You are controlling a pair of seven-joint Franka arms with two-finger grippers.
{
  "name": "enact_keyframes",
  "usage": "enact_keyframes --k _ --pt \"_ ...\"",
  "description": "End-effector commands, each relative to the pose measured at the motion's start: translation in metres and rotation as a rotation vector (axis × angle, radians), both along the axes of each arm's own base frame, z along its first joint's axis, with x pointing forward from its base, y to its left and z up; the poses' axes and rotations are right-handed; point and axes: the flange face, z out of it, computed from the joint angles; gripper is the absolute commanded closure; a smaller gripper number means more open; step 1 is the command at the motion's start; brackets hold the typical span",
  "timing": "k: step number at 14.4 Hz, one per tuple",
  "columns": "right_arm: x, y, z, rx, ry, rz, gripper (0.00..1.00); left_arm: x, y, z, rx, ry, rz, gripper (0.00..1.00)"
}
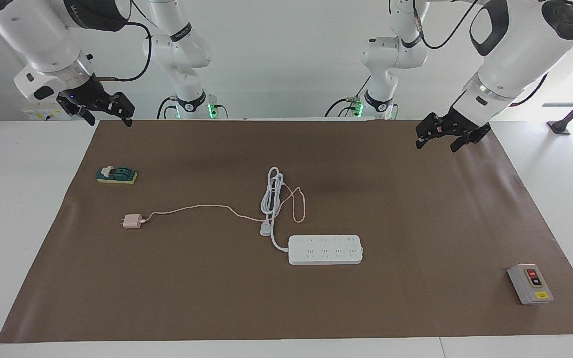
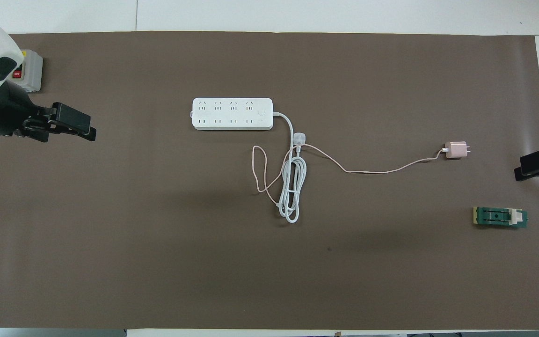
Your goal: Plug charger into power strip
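The charger [image 1: 131, 221] [image 2: 455, 150], a small pale pink cube, lies on the brown mat toward the right arm's end. Its thin pink cable [image 1: 202, 208] runs to the middle and loops beside the coiled white cord. The power strip [image 1: 325, 249] [image 2: 232, 113], a long white bar with two rows of sockets, lies mid-table, farther from the robots than the coil. My left gripper [image 1: 435, 145] [image 2: 89, 133] hangs open and holds nothing over the mat toward the left arm's end. My right gripper [image 1: 109, 122] [image 2: 524, 171] hangs open over the mat's edge at the right arm's end, holding nothing.
The strip's thick white cord lies coiled, ending in a white three-pin plug [image 1: 265, 228] [image 2: 299, 138]. A grey button box [image 1: 530, 284] [image 2: 31, 79] sits at the left arm's end, partly covered by that arm from overhead. A green switch block [image 1: 117, 175] [image 2: 500, 217] lies nearer the robots than the charger.
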Motion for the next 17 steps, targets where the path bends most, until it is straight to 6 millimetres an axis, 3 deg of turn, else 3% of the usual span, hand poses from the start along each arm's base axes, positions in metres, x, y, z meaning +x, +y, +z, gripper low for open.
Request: enact_keyframes --k 1,3,5,8,9,11,13,17 --pt "-0.008 -0.041 -0.028 0.096 0.011 -0.135 0.00 0.014 -0.019 -0.018 -0.137 0.053 -0.014 0.00" --pt "0.001 -0.068 -0.063 0.150 0.072 -0.298 0.00 0.023 -0.038 -0.034 -0.305 0.100 -0.002 0.00" --pt "0.017 -0.082 -0.090 0.186 0.098 -0.526 0.00 0.028 -0.050 -0.031 -0.407 0.089 0.015 0.00" --pt "0.030 -0.103 -0.135 0.271 0.192 -0.761 0.00 0.039 -0.093 -0.046 -0.606 0.107 0.031 0.00" --pt "0.035 -0.111 -0.154 0.296 0.220 -0.830 0.00 0.043 -0.096 -0.049 -0.648 0.084 0.019 0.00" --pt "0.045 -0.115 -0.172 0.300 0.236 -0.945 0.00 0.054 -0.103 -0.064 -0.753 0.060 -0.016 0.00" --pt "0.060 -0.125 -0.212 0.355 0.310 -1.040 0.00 0.056 -0.100 -0.080 -0.849 0.059 -0.027 0.00" --pt "0.072 -0.131 -0.263 0.361 0.389 -1.155 0.00 0.069 -0.085 -0.136 -1.038 0.021 -0.037 0.00"
